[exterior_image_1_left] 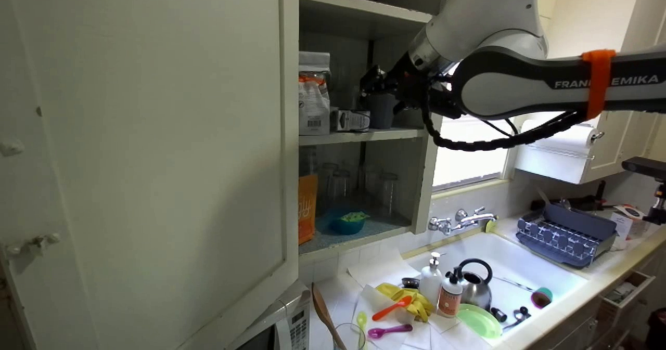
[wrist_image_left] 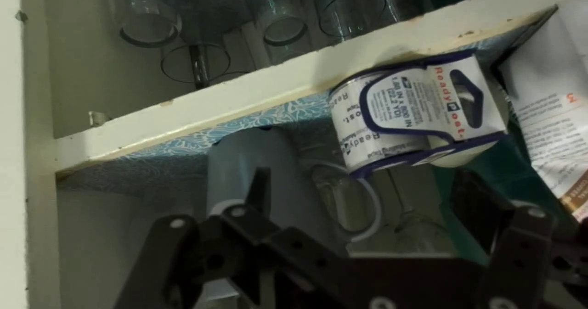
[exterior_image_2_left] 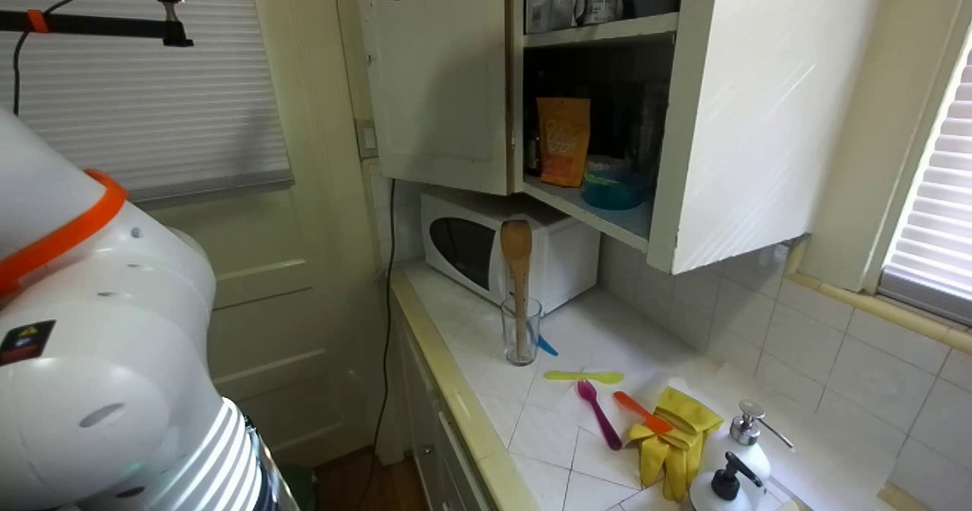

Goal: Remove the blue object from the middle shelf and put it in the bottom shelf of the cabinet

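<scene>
A blue-grey cup or pitcher with a handle (exterior_image_1_left: 382, 112) stands on the middle shelf (exterior_image_1_left: 385, 133) of the white cabinet (exterior_image_1_left: 427, 183). It shows in the wrist view (wrist_image_left: 275, 162) with its handle towards the tape roll. My gripper (exterior_image_1_left: 384, 92) is at the shelf opening, in front of and partly over the pitcher. In the wrist view my gripper (wrist_image_left: 363, 180) has its fingers wide apart. One finger overlaps the pitcher's body; the other is beyond the handle. Contact cannot be told. The bottom shelf (exterior_image_1_left: 359, 240) is below, also visible in an exterior view (exterior_image_2_left: 592, 211).
A packing-tape roll (wrist_image_left: 413, 111) and a white bag (exterior_image_1_left: 314, 100) are beside the pitcher. The bottom shelf holds a blue bowl (exterior_image_1_left: 347, 226), an orange pouch (exterior_image_2_left: 563, 140) and several glasses (exterior_image_1_left: 341, 183). The cabinet door (exterior_image_1_left: 156, 131) is open. A microwave (exterior_image_2_left: 509, 245) stands below.
</scene>
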You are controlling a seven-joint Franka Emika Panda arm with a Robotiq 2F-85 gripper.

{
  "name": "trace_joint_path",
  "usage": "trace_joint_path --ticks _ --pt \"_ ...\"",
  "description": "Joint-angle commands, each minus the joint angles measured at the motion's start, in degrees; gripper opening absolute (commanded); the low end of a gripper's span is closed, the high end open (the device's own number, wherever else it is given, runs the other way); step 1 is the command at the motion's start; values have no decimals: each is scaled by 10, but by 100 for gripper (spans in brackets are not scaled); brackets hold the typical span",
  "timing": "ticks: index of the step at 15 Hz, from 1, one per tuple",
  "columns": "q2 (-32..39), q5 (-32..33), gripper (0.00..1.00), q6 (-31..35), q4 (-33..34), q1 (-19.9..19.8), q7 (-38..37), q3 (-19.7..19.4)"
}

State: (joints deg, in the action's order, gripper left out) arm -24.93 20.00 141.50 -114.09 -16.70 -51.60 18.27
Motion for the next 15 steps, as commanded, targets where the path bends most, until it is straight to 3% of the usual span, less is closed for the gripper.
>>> trace_joint_path --ticks 1,15 --pt "9 13 100 10 3 22 -7 -16" --pt "59 13 100 37 17 39 -35 -18"
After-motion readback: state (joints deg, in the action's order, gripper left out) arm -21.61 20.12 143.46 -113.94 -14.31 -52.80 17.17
